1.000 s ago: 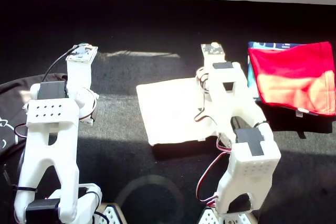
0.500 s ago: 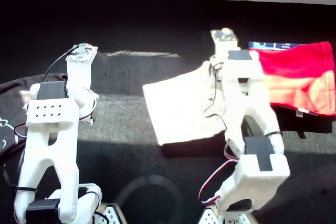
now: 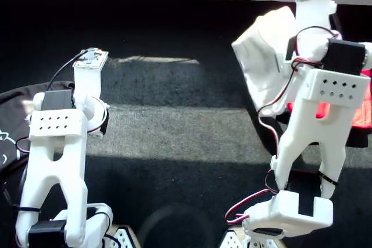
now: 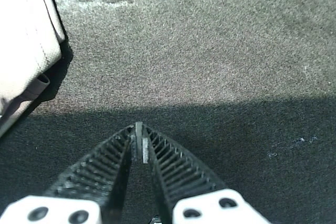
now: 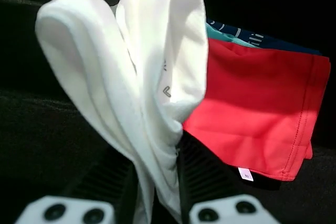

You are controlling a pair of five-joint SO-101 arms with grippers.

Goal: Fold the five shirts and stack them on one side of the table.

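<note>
My right gripper point(image 5: 157, 167) is shut on a folded white shirt point(image 5: 142, 77), which hangs bunched from its fingers. In the high view the white shirt point(image 3: 264, 56) is held in the air at the far right, beside the raised right arm point(image 3: 328, 85). Just beyond it lies a folded red shirt point(image 5: 252, 108), on top of a teal shirt point(image 5: 227, 38) and a dark blue one point(image 5: 262, 40). An edge of the red shirt point(image 3: 363, 111) shows behind the arm. My left gripper point(image 4: 139, 142) is shut on nothing, low over the black table cover.
A black shirt with white print point(image 3: 11, 120) lies at the left edge beside the left arm point(image 3: 58, 126). A pale stitched piece of fabric point(image 4: 26, 40) sits off to one side of the left gripper. The black table cover point(image 3: 174, 114) spans the middle.
The right arm has lifted the white shirt off the middle of the table and swung it up and right toward the red shirt. The left arm has not moved.
</note>
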